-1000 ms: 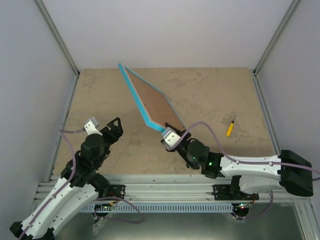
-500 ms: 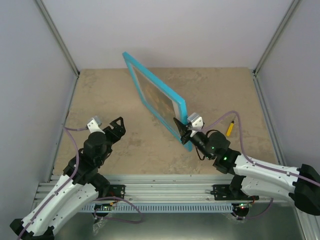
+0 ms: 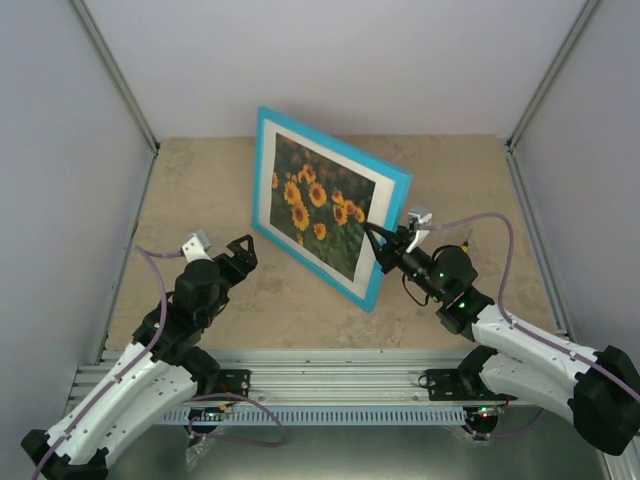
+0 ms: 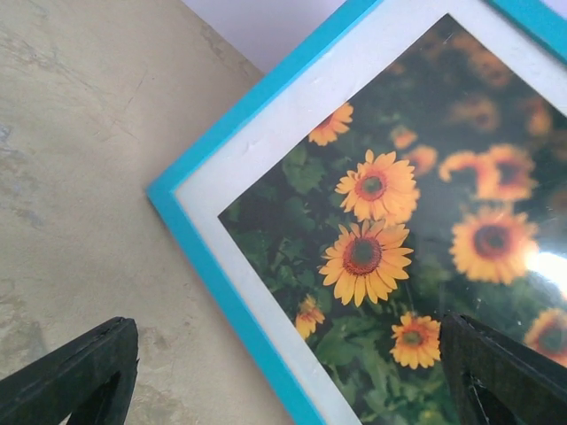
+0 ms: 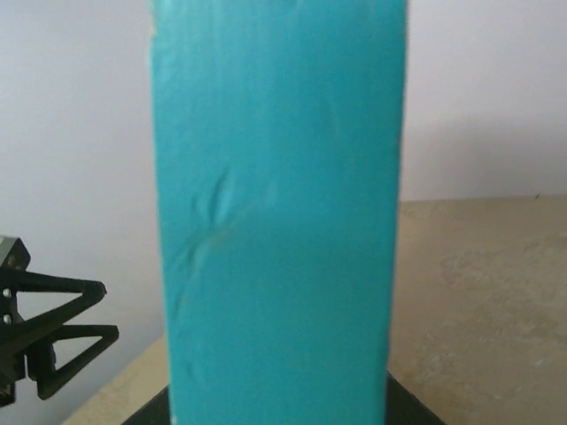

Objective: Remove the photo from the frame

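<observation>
The frame (image 3: 335,142), with a thin turquoise border, stands tilted on its long edge at mid-table, its front facing the arms. Behind its glass the photo (image 3: 320,205) of yellow-orange sunflowers shows inside a white mat (image 3: 267,180). My right gripper (image 3: 380,250) is shut on the frame's right border, and in the right wrist view that turquoise edge (image 5: 279,221) fills the space between the jaws of the right gripper (image 5: 279,412). My left gripper (image 3: 243,255) hangs open just left of the frame's lower left corner. In the left wrist view the left gripper (image 4: 292,381) faces the frame (image 4: 199,257) and photo (image 4: 372,239) without touching them.
A yellow pen (image 3: 460,255) lies on the tabletop just behind the right arm's wrist, partly hidden by it. Grey walls close in the left, right and back sides. A metal rail (image 3: 330,365) runs along the near edge.
The right gripper swung the frame round from showing its brown back to showing its front with the photo, and shifted right. The left gripper edged toward the frame.
</observation>
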You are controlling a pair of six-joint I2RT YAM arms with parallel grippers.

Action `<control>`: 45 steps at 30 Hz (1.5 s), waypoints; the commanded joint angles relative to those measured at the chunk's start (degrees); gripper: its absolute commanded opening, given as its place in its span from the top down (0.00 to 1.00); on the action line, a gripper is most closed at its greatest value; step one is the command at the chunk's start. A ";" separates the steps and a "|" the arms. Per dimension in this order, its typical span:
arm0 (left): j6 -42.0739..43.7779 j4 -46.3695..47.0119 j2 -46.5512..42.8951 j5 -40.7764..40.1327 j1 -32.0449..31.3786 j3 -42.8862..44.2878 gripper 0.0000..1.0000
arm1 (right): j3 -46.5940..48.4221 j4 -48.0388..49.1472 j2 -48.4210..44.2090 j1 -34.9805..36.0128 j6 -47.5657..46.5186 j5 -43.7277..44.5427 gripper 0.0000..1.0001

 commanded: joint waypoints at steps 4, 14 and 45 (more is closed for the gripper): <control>-0.16 1.29 1.32 0.87 0.08 -0.37 0.05 | -1.51 9.85 2.40 -7.87 18.43 -15.56 1.00; 0.31 2.42 4.64 2.44 0.10 -0.63 0.04 | -2.24 12.40 12.69 -17.20 29.30 -29.81 0.99; 1.85 11.21 19.16 6.87 0.24 -5.85 0.01 | 15.73 -2.99 51.15 -26.52 18.63 -50.07 0.99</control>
